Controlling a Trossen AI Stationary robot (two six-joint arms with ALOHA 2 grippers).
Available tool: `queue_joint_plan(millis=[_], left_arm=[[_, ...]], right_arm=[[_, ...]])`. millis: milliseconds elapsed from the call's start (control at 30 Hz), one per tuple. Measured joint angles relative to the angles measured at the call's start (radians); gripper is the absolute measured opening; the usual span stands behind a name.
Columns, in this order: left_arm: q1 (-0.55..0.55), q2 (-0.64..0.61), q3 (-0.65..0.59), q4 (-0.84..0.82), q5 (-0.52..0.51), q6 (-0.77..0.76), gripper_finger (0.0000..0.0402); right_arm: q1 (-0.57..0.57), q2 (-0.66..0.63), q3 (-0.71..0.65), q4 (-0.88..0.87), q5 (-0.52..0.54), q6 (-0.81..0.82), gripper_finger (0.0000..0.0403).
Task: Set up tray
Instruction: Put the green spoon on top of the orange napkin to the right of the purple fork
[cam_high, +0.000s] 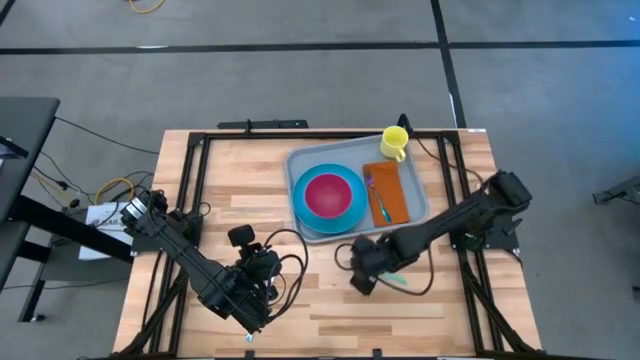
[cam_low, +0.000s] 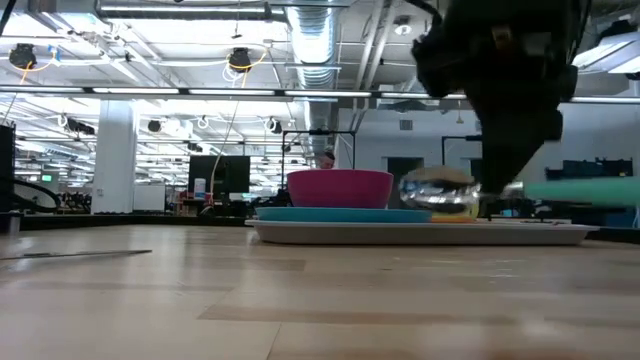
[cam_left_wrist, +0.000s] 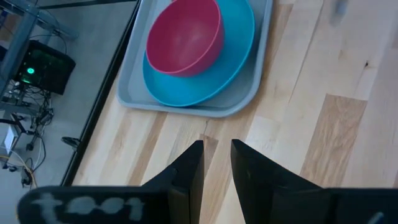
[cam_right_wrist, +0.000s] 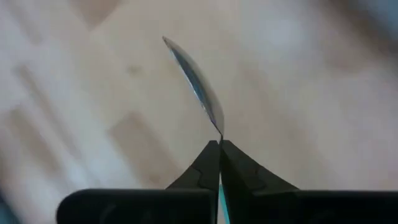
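A wooden table (cam_high: 330, 300) of pale butcher-block planks, edged by a black frame, is seen from above on a grey concrete floor (cam_high: 300, 80) crossed by dark lines. The pale grey-blue tray (cam_high: 415, 195) lies on the far half of the table, right of centre. On it a blue plate (cam_high: 300, 200) carries a pink bowl (cam_high: 328, 195), and an orange napkin (cam_high: 395, 195) lies beside the plate with a fork (cam_high: 375, 197) on it. A yellow mug (cam_high: 394, 143) is seen at the tray's far edge; whether it stands on the tray or just past it cannot be told.

The right gripper (cam_high: 362, 275) is a little above the table near the tray's near edge. Its fingers (cam_right_wrist: 205, 165) are pinched tight on a spoon (cam_right_wrist: 196, 84), whose metal bowl sticks out past the fingertips and whose teal handle (cam_low: 585, 190) is seen in the low view.

The left gripper (cam_left_wrist: 216, 163) is held above the table's near left part, pointed toward the tray, its fingers a narrow gap apart with nothing between them.

In the low view a large hall is seen behind the table, with a white ceiling, silver ducts (cam_low: 315, 45), strip lights and dark screens (cam_low: 222, 172).
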Motion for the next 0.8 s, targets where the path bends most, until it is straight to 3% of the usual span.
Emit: queue_joint_plan(millis=[200,400,633,800], left_arm=[[0.0,0.0,0.0,0.0,0.0,0.0,0.007],[0.001,0.0,0.0,0.0,-0.002,0.0,0.007],[0.001,0.0,0.0,0.0,0.0,0.0,0.007],[0.001,0.0,0.0,0.0,0.0,0.0,0.007]], right_arm=[[-0.024,-0.163,0.008,-0.311,0.16,0.056,0.0],[-0.105,-0.361,0.008,-0.543,0.425,0.131,0.0],[-0.279,-0.559,-0.02,-0.508,0.517,0.071,0.0],[-0.403,-0.7,-0.182,-0.276,0.463,-0.056,0.0]])
